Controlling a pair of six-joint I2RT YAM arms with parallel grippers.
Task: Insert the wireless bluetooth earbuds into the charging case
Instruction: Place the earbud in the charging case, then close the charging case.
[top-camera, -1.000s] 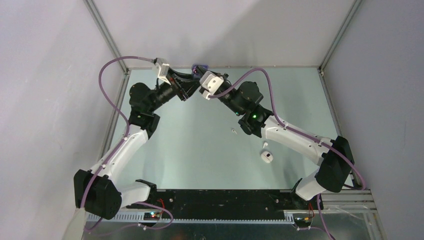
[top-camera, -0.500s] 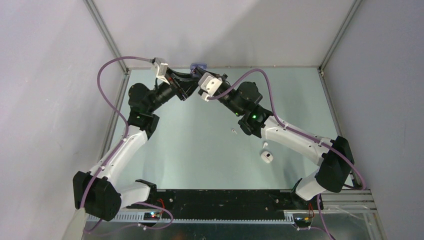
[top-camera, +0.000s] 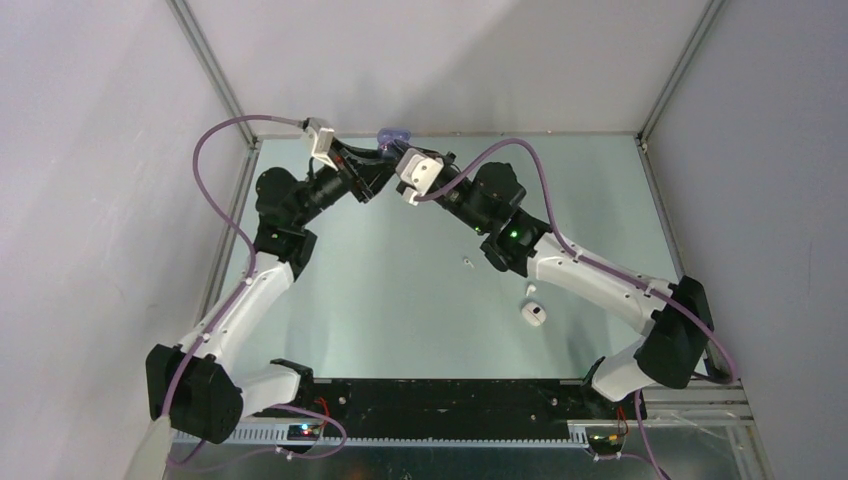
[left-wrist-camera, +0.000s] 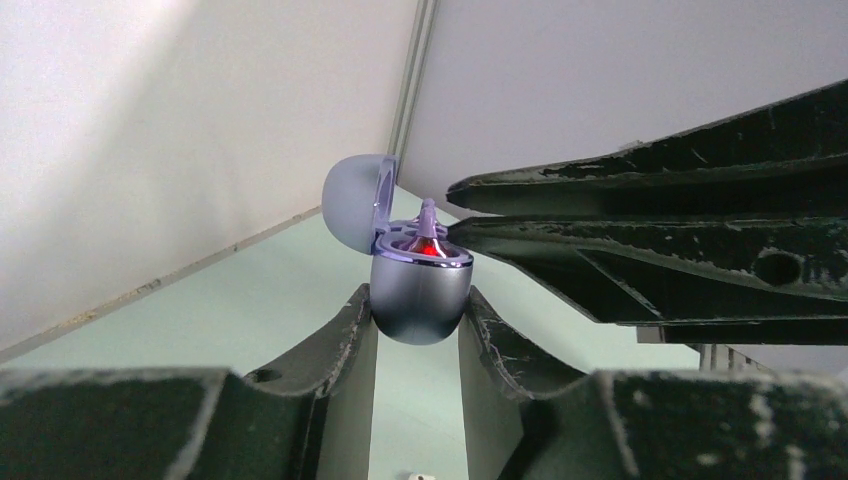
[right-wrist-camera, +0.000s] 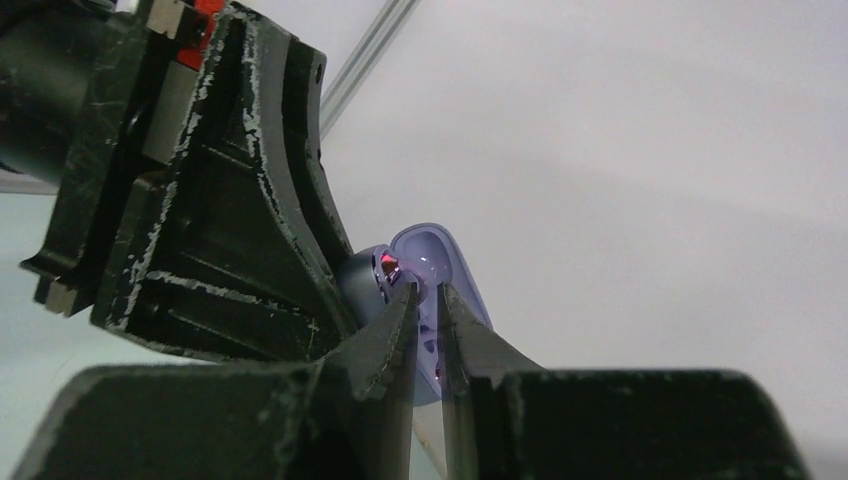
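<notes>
Purple charging case, lid open, clamped in left gripper; right gripper slightly open beside one purple earbud in its socket; white earbuds unseated on table.

Glossy lilac rounded plastic charging case, a red glow I can see inside it, pale purple plastic earbud, my scuffed black fingers flecked with grey, pale mint-green surface, mauve cables, white arm shells, green status light.
</notes>
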